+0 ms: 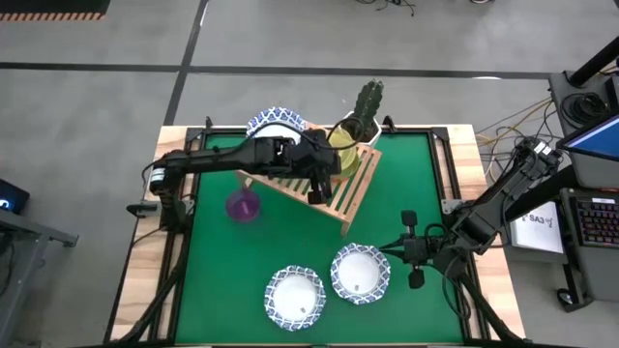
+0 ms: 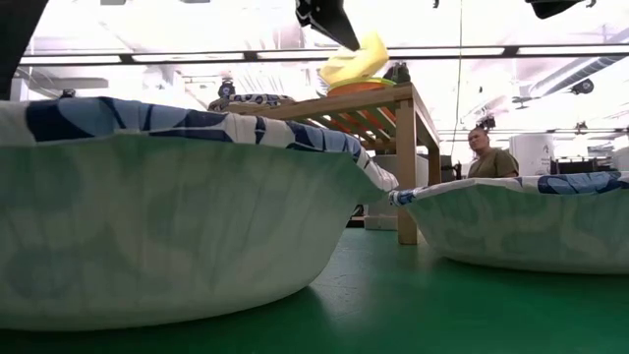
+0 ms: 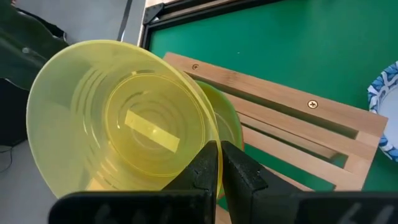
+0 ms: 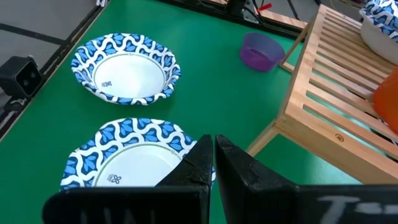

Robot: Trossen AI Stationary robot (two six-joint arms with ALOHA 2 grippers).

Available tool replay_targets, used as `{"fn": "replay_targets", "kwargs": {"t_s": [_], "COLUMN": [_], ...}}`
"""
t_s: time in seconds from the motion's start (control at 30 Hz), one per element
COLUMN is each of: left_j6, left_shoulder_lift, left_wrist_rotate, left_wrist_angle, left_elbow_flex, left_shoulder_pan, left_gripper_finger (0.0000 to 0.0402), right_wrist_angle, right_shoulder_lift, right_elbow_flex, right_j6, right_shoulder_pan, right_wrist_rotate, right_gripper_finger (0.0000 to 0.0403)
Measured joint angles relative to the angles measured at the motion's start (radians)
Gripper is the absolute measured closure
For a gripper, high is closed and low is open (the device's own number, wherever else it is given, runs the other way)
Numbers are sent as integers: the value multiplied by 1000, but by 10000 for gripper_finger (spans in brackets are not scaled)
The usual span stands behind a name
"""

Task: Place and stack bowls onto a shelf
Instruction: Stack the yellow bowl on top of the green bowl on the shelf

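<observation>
Yellow-green bowl (image 3: 118, 124) pinched by its rim in left gripper (image 3: 219, 163), tilted over shelf (image 3: 298, 118) corner, prob. to nest on the bowls already there. Right gripper (image 4: 210, 163), fingers together & empty, waits over a patterned bowl (image 4: 134, 163); 2nd one (image 4: 126, 67) beside it, purple bowl (image 4: 262, 51) near shelf leg. Green mat (image 1: 406, 184) on wood table; person (image 2: 486, 157) in bright room behind
</observation>
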Motion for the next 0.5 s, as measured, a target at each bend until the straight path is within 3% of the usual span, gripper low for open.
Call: {"fn": "replay_targets", "kwargs": {"t_s": [0.2,0.5], "left_j6": [6,7], "left_shoulder_lift": [0,-1], "left_wrist_rotate": [-2,-2], "left_wrist_angle": [5,7], "left_elbow_flex": [0,0], "left_shoulder_pan": [6,11], "left_gripper_finger": [381,312], "right_wrist_angle": [0,1], "right_shoulder_lift": [0,0], "right_elbow_flex": [0,0], "right_j6": [6,16], "right_shoulder_pan": [0,0], "right_wrist_rotate": [0,0], "right_gripper_finger": [394,394]}}
